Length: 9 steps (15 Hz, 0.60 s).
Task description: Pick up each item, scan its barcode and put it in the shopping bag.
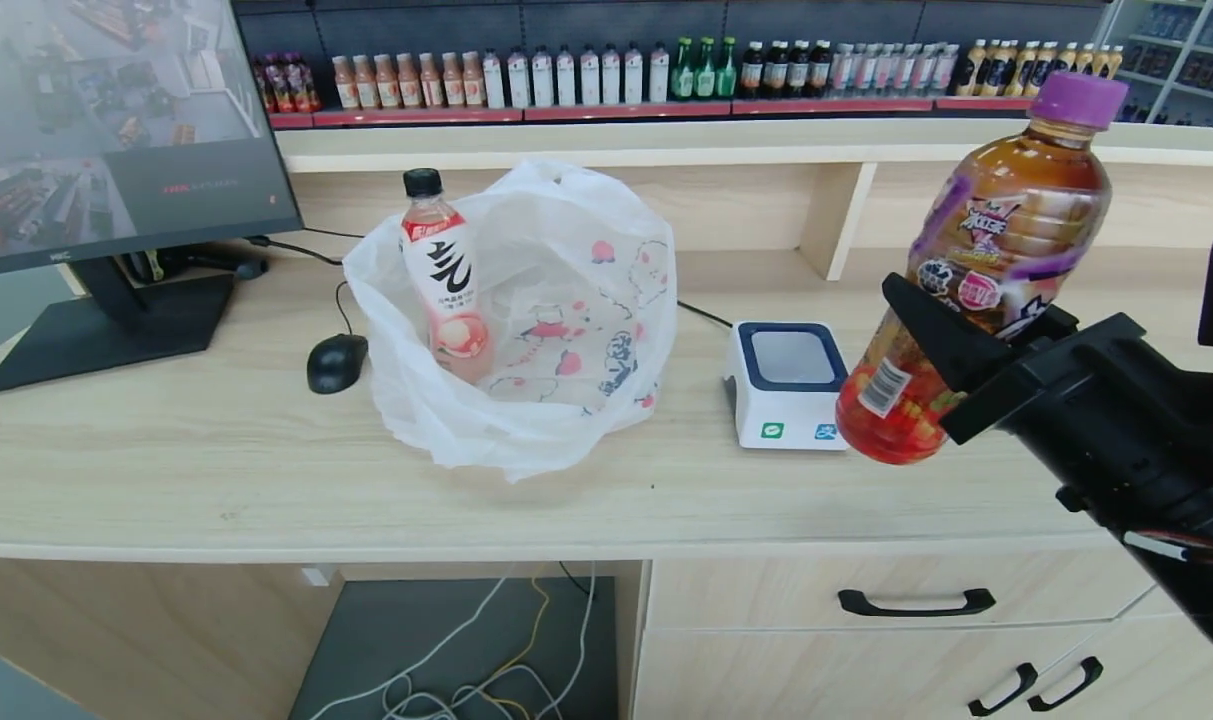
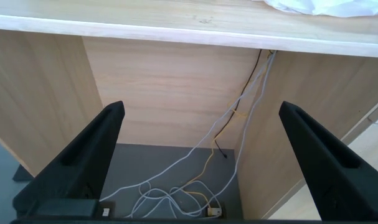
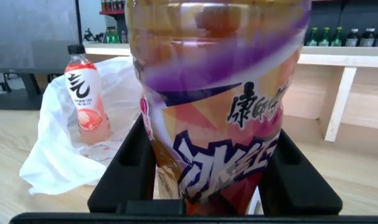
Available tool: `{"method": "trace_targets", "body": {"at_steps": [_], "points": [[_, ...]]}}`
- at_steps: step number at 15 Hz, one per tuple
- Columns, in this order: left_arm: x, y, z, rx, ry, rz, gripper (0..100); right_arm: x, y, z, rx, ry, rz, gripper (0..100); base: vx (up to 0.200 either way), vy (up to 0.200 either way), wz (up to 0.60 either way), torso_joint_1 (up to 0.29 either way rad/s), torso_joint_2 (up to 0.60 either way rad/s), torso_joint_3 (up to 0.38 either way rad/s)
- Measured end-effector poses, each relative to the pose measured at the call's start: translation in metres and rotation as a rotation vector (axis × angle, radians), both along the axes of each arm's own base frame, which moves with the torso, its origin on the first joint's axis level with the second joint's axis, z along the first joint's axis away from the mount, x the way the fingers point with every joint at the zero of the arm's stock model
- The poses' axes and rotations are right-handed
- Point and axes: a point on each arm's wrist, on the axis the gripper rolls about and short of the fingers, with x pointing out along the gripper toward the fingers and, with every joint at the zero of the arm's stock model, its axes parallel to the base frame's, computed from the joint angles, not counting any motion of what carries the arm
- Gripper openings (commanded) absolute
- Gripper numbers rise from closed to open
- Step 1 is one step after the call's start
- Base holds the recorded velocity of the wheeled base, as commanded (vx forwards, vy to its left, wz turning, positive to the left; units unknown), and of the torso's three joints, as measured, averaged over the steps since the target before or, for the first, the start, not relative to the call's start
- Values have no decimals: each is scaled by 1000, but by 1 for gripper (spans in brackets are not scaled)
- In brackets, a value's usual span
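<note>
My right gripper [image 1: 951, 345] is shut on an amber tea bottle [image 1: 986, 270] with a purple cap and purple label, held tilted in the air just right of the white barcode scanner [image 1: 786, 385]. Its barcode faces my head camera. In the right wrist view the tea bottle [image 3: 220, 106] stands between the fingers [image 3: 123, 168]. A white plastic shopping bag [image 1: 566, 330] sits open at mid-counter with a pink peach drink bottle [image 1: 448, 280] upright inside it. My left gripper [image 2: 201, 162] is open below the counter edge, facing the cable recess.
A monitor [image 1: 116, 110] on its stand is at the counter's left, with a black mouse [image 1: 336, 362] beside the bag. A raised wooden shelf [image 1: 766, 150] runs behind. Drawers [image 1: 916, 600] sit under the counter at right. Loose cables [image 2: 195, 180] hang in the recess.
</note>
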Motion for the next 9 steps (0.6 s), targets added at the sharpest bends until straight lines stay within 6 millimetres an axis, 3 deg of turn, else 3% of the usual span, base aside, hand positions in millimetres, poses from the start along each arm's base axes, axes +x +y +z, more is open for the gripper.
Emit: {"method": "trace_targets", "body": {"at_steps": [5, 9], "points": [[0, 0, 0, -1, 0, 0, 100, 10, -3, 12, -43, -77, -49, 0, 0, 0, 0, 0, 0, 0], [0, 0, 0, -1, 0, 0, 100, 19, 2, 26, -241, -289, 67, 0, 0, 0, 0, 0, 0, 0]]}}
